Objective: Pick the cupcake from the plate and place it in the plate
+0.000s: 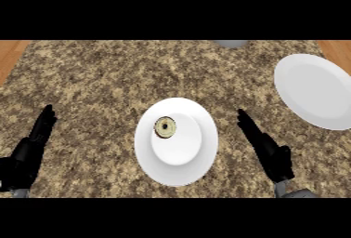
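Granite counter (103, 83) fills your head view. You have two white plates: the near plate (176, 176) at centre and the far plate (315, 93) at upper right. One cupcake (165, 127) sits on the near plate, just left of its middle. Your two hands flank that plate without touching it, left hand (27, 149) and right hand (267, 148), both with fingers straight and holding nothing.

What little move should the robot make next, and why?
Probably move the right hand left, over the cupcake: that hand is open beside the middle plate, the cupcake sits untouched on that plate, and the second plate lies at the upper right.
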Controlling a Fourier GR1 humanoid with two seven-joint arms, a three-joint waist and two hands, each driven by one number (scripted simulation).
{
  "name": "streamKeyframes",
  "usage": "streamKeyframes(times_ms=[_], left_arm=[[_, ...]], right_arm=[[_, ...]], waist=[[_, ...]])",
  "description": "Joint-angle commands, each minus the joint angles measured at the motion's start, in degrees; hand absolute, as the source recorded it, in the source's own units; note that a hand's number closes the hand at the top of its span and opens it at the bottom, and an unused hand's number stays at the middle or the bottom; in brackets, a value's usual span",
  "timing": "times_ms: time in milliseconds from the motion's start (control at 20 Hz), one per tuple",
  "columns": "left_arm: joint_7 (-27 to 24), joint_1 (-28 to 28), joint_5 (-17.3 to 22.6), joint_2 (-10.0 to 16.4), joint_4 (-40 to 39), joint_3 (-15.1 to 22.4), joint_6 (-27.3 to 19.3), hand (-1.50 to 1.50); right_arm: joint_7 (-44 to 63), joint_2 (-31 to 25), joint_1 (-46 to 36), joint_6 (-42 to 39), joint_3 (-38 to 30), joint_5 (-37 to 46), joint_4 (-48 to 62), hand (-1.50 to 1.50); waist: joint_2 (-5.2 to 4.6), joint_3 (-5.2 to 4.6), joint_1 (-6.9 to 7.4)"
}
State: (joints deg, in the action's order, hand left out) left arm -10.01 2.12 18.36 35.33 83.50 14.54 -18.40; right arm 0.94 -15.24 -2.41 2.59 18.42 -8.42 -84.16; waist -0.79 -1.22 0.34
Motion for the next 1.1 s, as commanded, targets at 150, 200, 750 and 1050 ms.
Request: streamKeyframes(times_ms=[150,200,750,1050], left_arm=[[9.7,-3.29,3.56,-7.85,-3.19,4.24,0.6,0.0],[9.38,-1.36,4.45,-8.72,-4.18,4.81,1.5,0.0],[19.05,-5.22,5.66,-14.36,-0.92,5.67,1.08,0.0],[14.77,-5.85,5.2,-16.84,-7.96,3.95,4.11,0.0]], right_arm=[[-0.77,2.12,-20.27,0.15,-6.56,-1.43,-1.81,1.5],[-1.24,2.52,-24.22,1.13,-8.35,-1.68,-2.17,1.5],[-21.73,8.18,-29.0,15.98,-12.36,11.99,19.82,-1.5],[-7.29,-0.71,-29.3,7.56,-6.61,17.83,12.49,-1.5]], waist=[[0.09,1.23,0.26],[0.02,1.17,1.2],[0.65,1.26,0.32],[0.92,1.11,-0.84]])
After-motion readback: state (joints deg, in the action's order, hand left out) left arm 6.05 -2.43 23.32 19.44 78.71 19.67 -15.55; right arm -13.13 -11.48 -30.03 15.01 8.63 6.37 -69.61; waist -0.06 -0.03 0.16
